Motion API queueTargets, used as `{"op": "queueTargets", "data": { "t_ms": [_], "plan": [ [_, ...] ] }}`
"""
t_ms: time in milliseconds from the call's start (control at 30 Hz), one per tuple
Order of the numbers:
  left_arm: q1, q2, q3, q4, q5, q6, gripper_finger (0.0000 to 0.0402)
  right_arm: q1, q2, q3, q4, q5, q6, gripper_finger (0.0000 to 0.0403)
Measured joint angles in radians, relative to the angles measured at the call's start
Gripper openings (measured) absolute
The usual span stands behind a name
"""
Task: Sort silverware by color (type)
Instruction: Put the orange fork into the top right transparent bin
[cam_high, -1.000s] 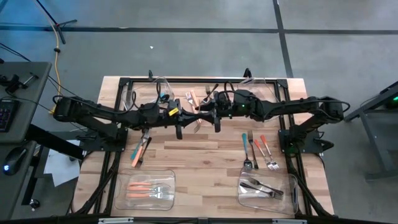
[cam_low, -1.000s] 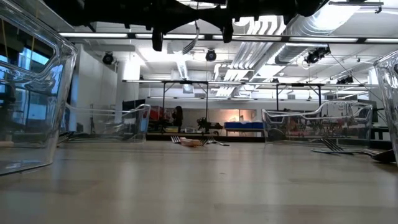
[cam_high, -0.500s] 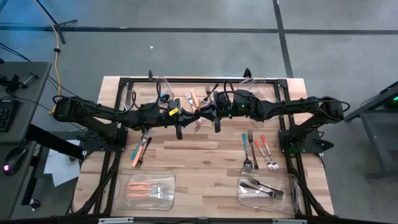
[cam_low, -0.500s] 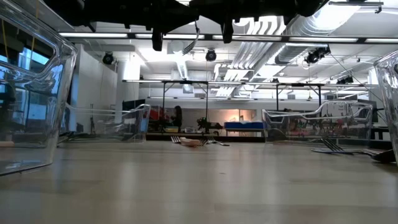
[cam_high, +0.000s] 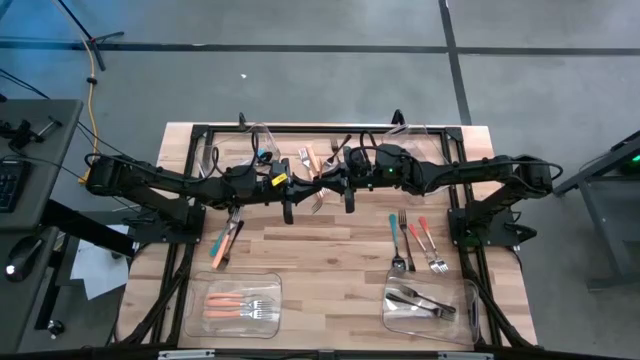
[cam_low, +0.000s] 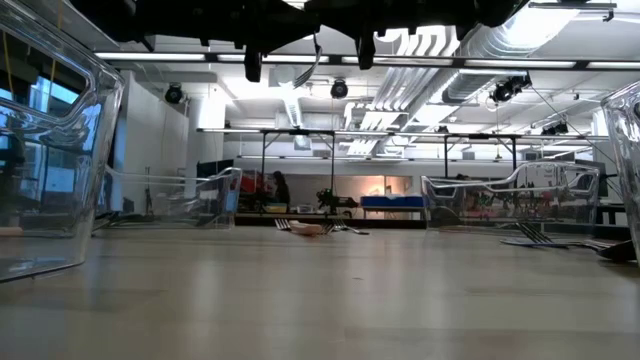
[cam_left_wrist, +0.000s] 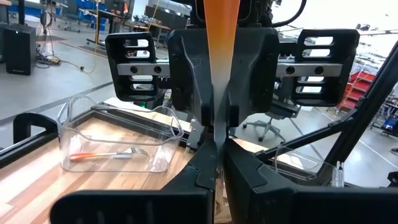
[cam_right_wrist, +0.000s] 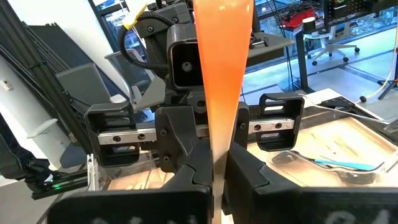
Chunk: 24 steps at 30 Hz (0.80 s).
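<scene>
1. High view: both dark arms reach in from the table's (cam_high: 330, 268) sides and meet over the middle of its far half. The left gripper (cam_high: 288, 210) and the right gripper (cam_high: 349, 203) face each other, with an orange-handled fork (cam_high: 318, 193) between them.
2. Left wrist view: the left gripper's own fingers (cam_left_wrist: 198, 171) are closed to a narrow slit on the thin metal neck of the fork, and its orange handle rises above them. The right gripper stands just behind, facing the camera.
3. Right wrist view: the right gripper's fingers (cam_right_wrist: 239, 168) pinch the tapering end of the same orange handle. Each gripper thus holds one piece between them, clear of the tabletop.
4. Sorted pieces: the near left bin (cam_high: 196, 312) holds orange-handled forks (cam_high: 240, 305), and the near right bin (cam_high: 470, 312) holds dark metal pieces (cam_high: 420, 300).
5. Loose pieces: a teal-handled piece (cam_high: 392, 228), a plain fork (cam_high: 403, 232) and red-orange-handled forks (cam_high: 428, 243) lie side by side near the right arm's base. A group of three lies near the left arm's base, and a pile (cam_high: 310, 158) lies at the far edge, between two further clear bins.
6. Change: arms, grippers and cutlery stand as they did half a second before. In the low view only a small figure in the room beyond has shifted slightly.
</scene>
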Motion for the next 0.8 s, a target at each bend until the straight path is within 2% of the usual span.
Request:
{"op": "queueTargets", "data": {
  "t_ms": [233,600,700,800],
  "plan": [
    [0.000,0.000,0.000,-0.001,0.004,0.000,0.0009,0.000,0.000,0.000,0.000,-0.033,-0.013,0.0008],
    [0.001,-0.001,0.001,-0.035,0.000,-0.002,0.0121,0.000,0.001,0.000,0.000,-0.039,-0.019,0.0007],
    [0.001,-0.007,0.000,-0.056,0.001,-0.003,0.0138,0.000,-0.002,-0.001,-0.002,-0.040,-0.035,0.0007],
    [0.001,-0.048,0.000,-0.145,0.008,-0.028,0.0144,0.000,-0.030,-0.001,-0.042,-0.043,-0.065,0.0007]
  ]
}}
